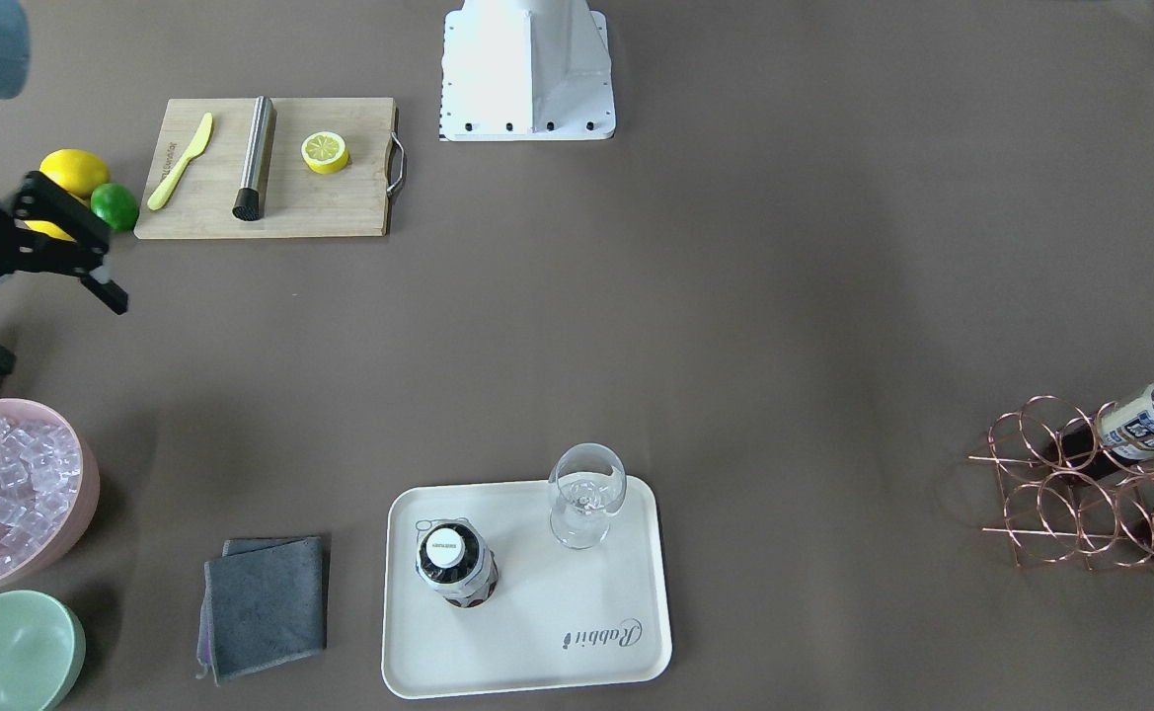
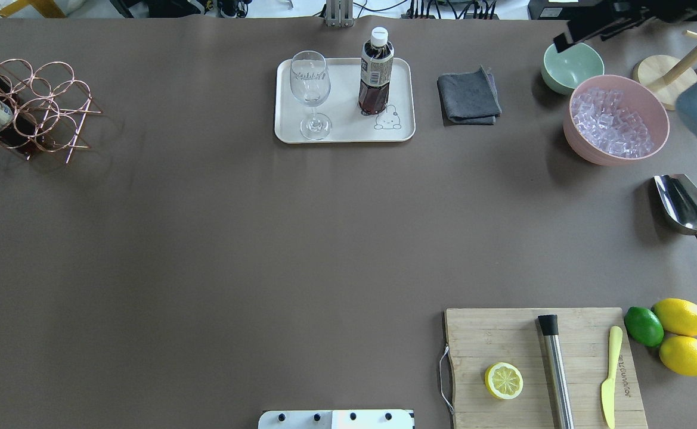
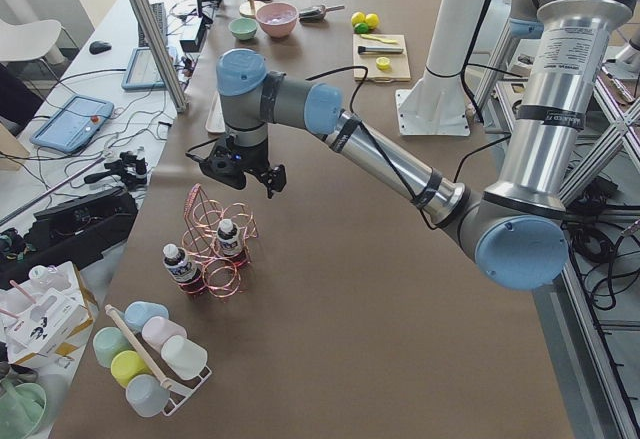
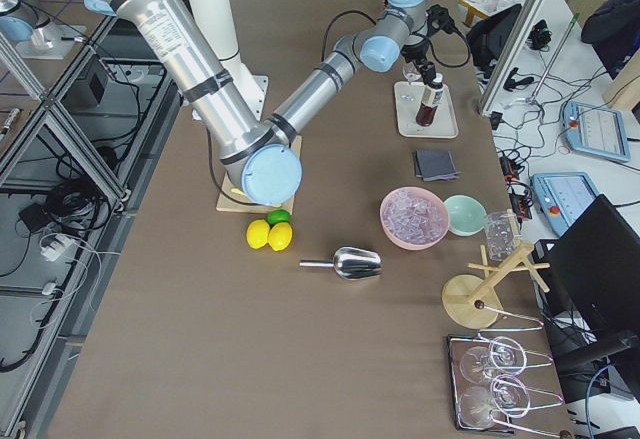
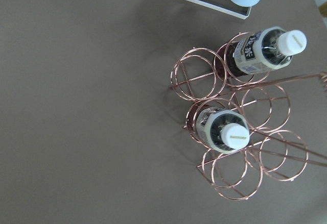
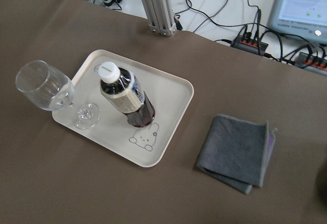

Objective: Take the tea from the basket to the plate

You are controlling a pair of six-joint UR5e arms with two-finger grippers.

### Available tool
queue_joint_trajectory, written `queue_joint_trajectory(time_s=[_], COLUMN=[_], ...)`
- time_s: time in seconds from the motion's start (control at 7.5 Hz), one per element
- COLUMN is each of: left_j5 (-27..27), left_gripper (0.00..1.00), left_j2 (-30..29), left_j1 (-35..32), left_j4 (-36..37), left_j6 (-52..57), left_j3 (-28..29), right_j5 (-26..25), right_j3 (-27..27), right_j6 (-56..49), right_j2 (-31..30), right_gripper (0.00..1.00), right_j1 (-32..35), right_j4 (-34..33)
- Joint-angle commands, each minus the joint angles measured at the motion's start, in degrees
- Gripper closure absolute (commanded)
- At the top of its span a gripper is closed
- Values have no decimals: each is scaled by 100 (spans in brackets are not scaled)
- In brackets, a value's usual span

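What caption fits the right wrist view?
Tea bottle and empty stemmed glass upright on cream tray, folded grey cloth beside it.

Tea [image 1: 455, 565] and glass [image 1: 586, 494] on plate [image 1: 537, 657]; two bottles [image 5: 223, 128] in basket [image 5: 255, 113].

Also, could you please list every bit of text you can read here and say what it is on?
"Rabbit": script on the plate, upside down in the front-facing view.
Label of the tea bottle on the plate: too small to read.
Labels of the two bottles in the basket: not legible.
Engraving on the cutting board beside the knife: too small to read.
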Motion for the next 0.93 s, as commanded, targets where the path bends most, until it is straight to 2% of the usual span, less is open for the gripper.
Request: queue_joint_trajectory(time_s=[0.0, 0.13, 0.4, 0.53, 0.67, 0.8], left_j5=[10, 28, 526, 538, 512, 503], left_gripper=[1, 1, 1, 1, 1, 1], left_j2=[1042, 1368, 1477, 1486, 1486, 1486], left_j1=[-157, -184, -316, -412, -448, -440], left_j4=[-5, -22, -40, -57, -127, -337], left_j6=[2523, 3751, 5695, 6993, 7824, 8172], left_j3=[-169, -90, 260, 540, 691, 858], right_j5=[483, 439, 176, 44, -444, -510], right_j3=[-21, -354, -1030, -1408, -1490, -1491], right_j6=[-445, -1467, -3001, -3233, -3261, -3218], right_j2=[-1758, -2242, -2650, -2703, -2800, -2879], right_gripper=[1, 1, 1, 1, 1, 0], right_j1=[1011, 1310, 1925, 2050, 2052, 2069], right_j4=[-35, -148, -272, -272, -272, -272])
